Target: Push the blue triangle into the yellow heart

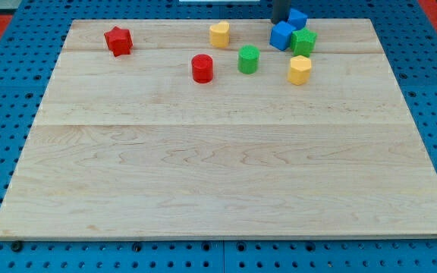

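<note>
The yellow heart [219,34] sits near the board's top edge, left of centre. Two blue blocks lie at the top right. The smaller one [297,18], at the very top edge, looks like the blue triangle. The larger one [282,36] looks like a cube. My dark rod comes down at the top edge. My tip [279,21] stands just left of the smaller blue block and right behind the blue cube, close to both. The heart is well to the left of my tip.
A green star [304,42] touches the blue cube's right side. A yellow hexagon [300,70] lies below it. A green cylinder [248,58] and a red cylinder [202,68] lie below the heart. A red star [117,40] is at the top left.
</note>
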Robot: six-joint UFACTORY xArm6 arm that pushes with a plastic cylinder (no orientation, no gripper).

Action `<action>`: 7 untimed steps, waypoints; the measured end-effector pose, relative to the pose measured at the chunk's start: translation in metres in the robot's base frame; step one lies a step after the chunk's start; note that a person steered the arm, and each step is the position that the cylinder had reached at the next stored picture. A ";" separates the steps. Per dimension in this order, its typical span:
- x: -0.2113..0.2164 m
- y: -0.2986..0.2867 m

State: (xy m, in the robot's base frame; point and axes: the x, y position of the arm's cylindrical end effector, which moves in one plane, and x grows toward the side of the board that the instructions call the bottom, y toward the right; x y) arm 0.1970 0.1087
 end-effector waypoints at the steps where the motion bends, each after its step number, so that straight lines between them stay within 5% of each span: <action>1: 0.039 0.036; 3: 0.047 0.134; 4: 0.011 0.133; 5: -0.006 0.102; 7: 0.039 0.011</action>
State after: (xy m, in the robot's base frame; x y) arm 0.2362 0.1196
